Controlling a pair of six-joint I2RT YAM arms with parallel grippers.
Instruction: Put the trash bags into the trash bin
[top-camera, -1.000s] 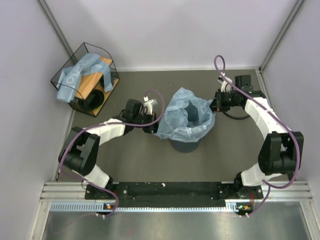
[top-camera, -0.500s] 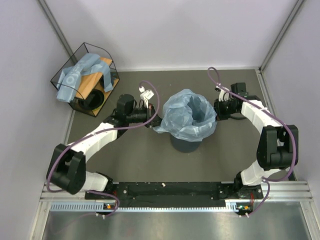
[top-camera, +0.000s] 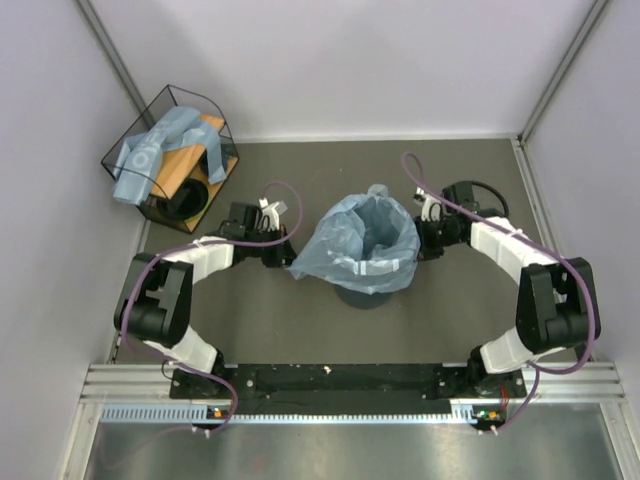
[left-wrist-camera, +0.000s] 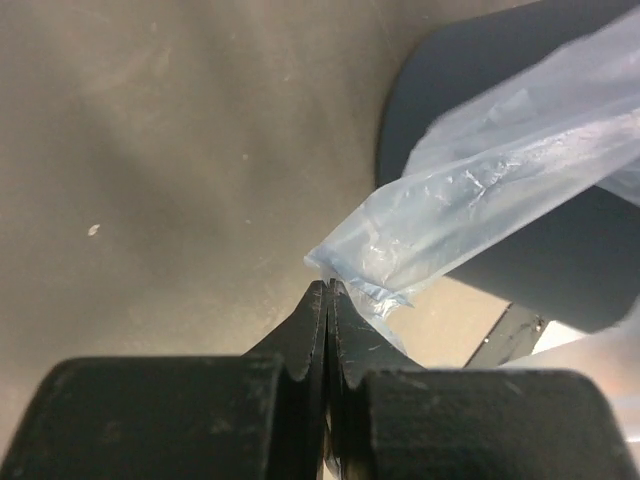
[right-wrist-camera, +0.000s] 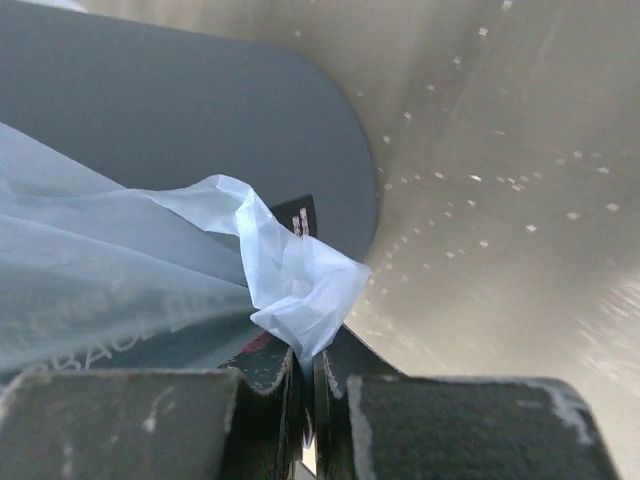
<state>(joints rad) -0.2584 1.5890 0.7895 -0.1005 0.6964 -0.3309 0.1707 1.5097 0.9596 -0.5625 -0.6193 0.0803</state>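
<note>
My two arms have pulled the trash bag (top-camera: 362, 240) lower over the trash bin (top-camera: 368, 297), mid-tabletop. Left jaws pinch its left edge, right jaws pinch its right edge; the bin sits between them.

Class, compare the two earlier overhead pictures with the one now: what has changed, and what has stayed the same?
The left gripper and right gripper have dropped beside the bin, pulling the edges of the bag down over its outside, so the bag now sits lower. Both stay shut on the bag. The bin is still upright, and the wire basket has not moved.
</note>
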